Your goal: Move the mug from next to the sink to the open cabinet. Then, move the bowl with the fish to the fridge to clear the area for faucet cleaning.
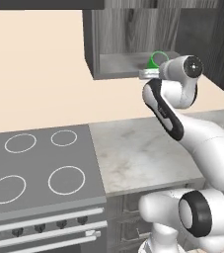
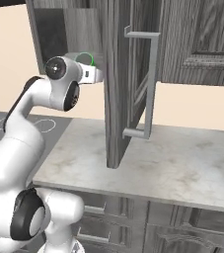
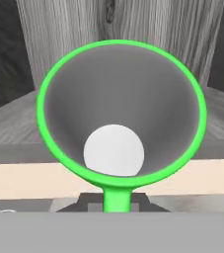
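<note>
We've got the mug (image 3: 121, 113) pinched tight in our gripper (image 1: 150, 74), held sideways w/ its mouth facing us, right at the front edge of the open cabinet (image 1: 128, 64) shelf. It's at about 1 o'clock from the stove (image 1: 39, 168). If we let go now it could roll or tip off the edge, b/c it isn't sitting flat & may not be far enough in.

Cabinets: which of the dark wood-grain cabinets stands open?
The wall cabinet above the counter, holding the green mug at its shelf; its door swings outward, while the base cabinets stay closed.
</note>
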